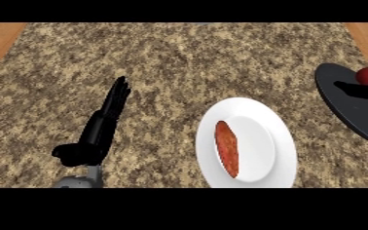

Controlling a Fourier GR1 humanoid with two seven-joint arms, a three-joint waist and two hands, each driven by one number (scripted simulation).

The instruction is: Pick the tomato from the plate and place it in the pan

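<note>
Left hand open, fingers straight, holding nothing.

The counter filled nearly the whole view, a speckled stone top in browns, tans and dark flecks, running from the near edge to the far one. At the far left corner a strip of orange-brown wood showed beside it, and another such strip showed at the far right.

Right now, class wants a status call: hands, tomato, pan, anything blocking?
Left hand open, resting on counter. Right hand partly in view, over the pan. Tomato in pan. Pan at right edge. Nothing blocking.
</note>
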